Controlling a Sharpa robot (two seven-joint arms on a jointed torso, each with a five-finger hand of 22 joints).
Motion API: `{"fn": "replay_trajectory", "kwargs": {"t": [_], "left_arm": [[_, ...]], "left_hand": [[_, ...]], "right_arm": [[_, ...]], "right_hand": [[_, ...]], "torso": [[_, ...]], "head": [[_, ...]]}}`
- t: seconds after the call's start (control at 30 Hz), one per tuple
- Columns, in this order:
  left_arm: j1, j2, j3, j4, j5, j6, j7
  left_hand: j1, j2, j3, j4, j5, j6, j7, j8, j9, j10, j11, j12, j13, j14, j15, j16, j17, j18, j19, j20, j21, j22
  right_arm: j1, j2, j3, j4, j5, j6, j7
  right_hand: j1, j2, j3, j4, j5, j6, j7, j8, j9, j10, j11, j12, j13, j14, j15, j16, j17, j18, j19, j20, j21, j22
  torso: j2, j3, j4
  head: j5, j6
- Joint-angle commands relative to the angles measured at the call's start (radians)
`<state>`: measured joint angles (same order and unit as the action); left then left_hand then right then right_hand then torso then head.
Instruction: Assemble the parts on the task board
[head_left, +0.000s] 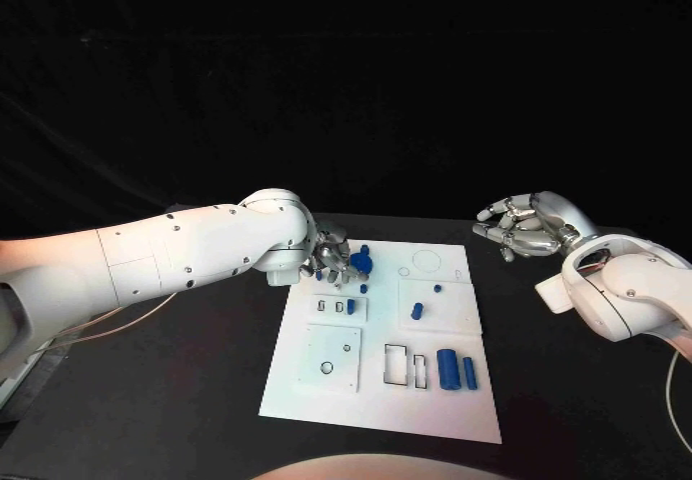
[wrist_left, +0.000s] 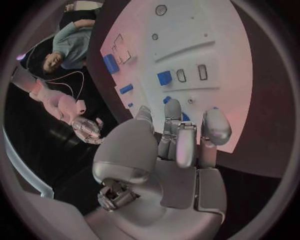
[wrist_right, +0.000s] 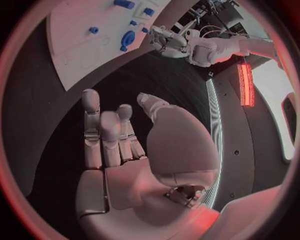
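A: Status, working left to right. Where do we stand at the left hand?

B: We find it over the far left corner of the task board, at roughly eleven o'clock from the board's centre. Its fingers are curled down beside a round blue part. We cannot tell whether they pinch that part or only touch it — the left wrist view shows the fingertips over the white plate, with no part plainly between them.

A: And the board itself?

B: Several blue parts are on it. A small blue block stands among the slots at about ten o'clock. A short piece lies tilted near the centre, and another small piece sits just beyond it. At about five o'clock a blue cylinder and a slim blue bar lie side by side, just beside two rectangular slots with nothing in them.

A: The right hand?

B: It hangs above the black table at two o'clock, well apart from the board, fingers loosely apart and holding nothing.

A: Progress?

B: We judge the assembly early to midway. The unfilled slots and loose parts near five o'clock remain to be done.
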<state>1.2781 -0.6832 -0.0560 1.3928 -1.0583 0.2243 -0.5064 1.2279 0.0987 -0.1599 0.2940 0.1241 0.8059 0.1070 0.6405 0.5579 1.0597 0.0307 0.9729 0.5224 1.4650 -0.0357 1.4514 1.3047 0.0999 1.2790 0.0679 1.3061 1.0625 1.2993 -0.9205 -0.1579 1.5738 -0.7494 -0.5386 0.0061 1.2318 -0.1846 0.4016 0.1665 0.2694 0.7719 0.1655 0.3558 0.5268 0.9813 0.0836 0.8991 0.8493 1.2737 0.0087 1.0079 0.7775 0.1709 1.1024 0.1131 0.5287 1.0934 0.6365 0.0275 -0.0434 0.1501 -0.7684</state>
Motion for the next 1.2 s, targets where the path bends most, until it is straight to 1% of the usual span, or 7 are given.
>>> {"fn": "replay_trajectory", "kwargs": {"t": [0.03,0.13,0.23,0.4,0.67,1.07,1.2], "left_arm": [[0.002,0.009,-0.001,-0.005,-0.018,0.082,-0.016],[0.002,0.015,-0.001,-0.010,-0.014,0.093,-0.018],[0.002,0.021,-0.002,-0.017,-0.012,0.107,-0.020],[0.002,0.031,-0.006,-0.029,-0.011,0.132,-0.024],[0.001,0.048,-0.011,-0.038,-0.010,0.157,-0.027],[0.001,0.062,-0.013,-0.057,-0.021,0.191,-0.030],[0.000,0.065,-0.014,-0.062,-0.020,0.194,-0.030]], "left_hand": [[-0.009,-0.006,-0.006,0.001,-0.002,-0.005,0.000,-0.003,0.002,-0.004,0.001,0.000,0.002,0.032,0.003,-0.003,-0.003,0.005,-0.005,0.001,-0.002,-0.002],[-0.010,-0.007,-0.009,0.001,-0.002,-0.006,0.000,-0.004,0.002,-0.004,0.002,0.000,0.002,0.032,0.003,-0.003,-0.003,0.006,-0.006,0.001,-0.003,-0.003],[-0.011,-0.007,-0.009,0.001,-0.003,-0.006,0.000,-0.004,0.003,-0.004,0.002,0.000,0.002,0.032,0.003,-0.003,-0.002,0.005,-0.005,0.002,-0.002,-0.002],[-0.009,0.007,-0.008,0.001,0.001,-0.007,0.001,-0.007,0.004,-0.005,0.003,0.001,0.004,0.032,0.004,-0.003,-0.001,0.005,-0.005,0.003,-0.003,-0.001],[-0.008,0.008,-0.008,0.000,0.001,-0.008,0.001,-0.008,0.004,-0.005,0.003,0.001,0.004,0.033,0.004,-0.002,0.000,0.005,-0.003,0.004,-0.001,0.002],[-0.002,0.014,-0.006,-0.001,0.002,-0.007,0.001,-0.009,0.005,-0.006,0.003,0.002,0.005,0.034,0.005,0.000,0.006,0.004,-0.001,0.005,0.000,0.004],[-0.001,0.014,-0.007,-0.001,0.002,-0.007,0.002,-0.009,0.005,-0.006,0.003,0.001,0.005,0.033,0.005,-0.002,0.001,0.006,-0.007,0.005,-0.005,-0.005]], "right_arm": [[0.000,0.005,0.000,-0.007,0.087,-0.017,0.063],[0.000,0.010,-0.001,-0.017,0.159,-0.007,0.100],[0.000,0.013,-0.002,-0.025,0.209,0.004,0.124],[0.000,0.016,-0.003,-0.032,0.248,0.021,0.150],[-0.001,0.022,-0.003,-0.031,0.247,0.024,0.172],[-0.005,0.032,-0.007,-0.030,0.233,0.037,0.170],[-0.006,0.037,-0.007,-0.031,0.229,0.040,0.167]], "right_hand": [[0.002,-0.009,0.026,0.005,0.007,-0.033,0.023,-0.006,-0.006,-0.087,0.022,-0.106,-0.094,-0.119,0.027,-0.168,-0.119,0.005,-0.078,0.021,-0.114,-0.074],[0.017,-0.017,0.074,0.003,0.005,-0.047,0.053,-0.012,-0.026,-0.150,0.065,-0.268,-0.257,-0.284,0.079,-0.349,-0.210,-0.005,-0.198,0.064,-0.262,-0.186],[0.028,0.000,0.136,-0.006,-0.002,-0.029,0.069,-0.039,-0.067,-0.111,0.074,-0.405,-0.446,-0.319,0.100,-0.484,-0.309,0.011,-0.215,0.100,-0.349,-0.286],[0.029,0.013,0.162,-0.029,-0.015,0.002,0.062,-0.065,-0.101,-0.066,0.077,-0.468,-0.572,-0.280,0.100,-0.574,-0.373,0.011,-0.189,0.105,-0.389,-0.358],[0.031,0.023,0.168,-0.056,0.000,0.006,0.072,-0.090,-0.126,-0.068,0.087,-0.501,-0.651,-0.280,0.111,-0.645,-0.410,0.009,-0.189,0.113,-0.425,-0.416],[0.024,0.025,0.162,-0.062,-0.005,-0.001,0.082,-0.103,-0.137,-0.076,0.096,-0.509,-0.680,-0.281,0.118,-0.673,-0.422,0.008,-0.190,0.119,-0.439,-0.440],[0.027,0.028,0.163,-0.069,0.012,-0.003,0.085,-0.107,-0.141,-0.079,0.098,-0.511,-0.692,-0.280,0.120,-0.684,-0.426,0.009,-0.189,0.121,-0.444,-0.450]], "torso": [[0.001,-0.0008,-0.0014],[0.001,0.0000,-0.0016],[0.002,0.0001,-0.0009],[0.002,-0.0003,-0.0009],[0.002,0.0006,-0.0028],[0.002,0.0017,-0.0005],[0.002,0.0002,-0.0017]], "head": [[0.003,-0.002],[0.003,-0.002],[0.006,-0.004],[0.008,-0.009],[0.011,-0.016],[0.014,-0.023],[0.019,-0.026]]}}
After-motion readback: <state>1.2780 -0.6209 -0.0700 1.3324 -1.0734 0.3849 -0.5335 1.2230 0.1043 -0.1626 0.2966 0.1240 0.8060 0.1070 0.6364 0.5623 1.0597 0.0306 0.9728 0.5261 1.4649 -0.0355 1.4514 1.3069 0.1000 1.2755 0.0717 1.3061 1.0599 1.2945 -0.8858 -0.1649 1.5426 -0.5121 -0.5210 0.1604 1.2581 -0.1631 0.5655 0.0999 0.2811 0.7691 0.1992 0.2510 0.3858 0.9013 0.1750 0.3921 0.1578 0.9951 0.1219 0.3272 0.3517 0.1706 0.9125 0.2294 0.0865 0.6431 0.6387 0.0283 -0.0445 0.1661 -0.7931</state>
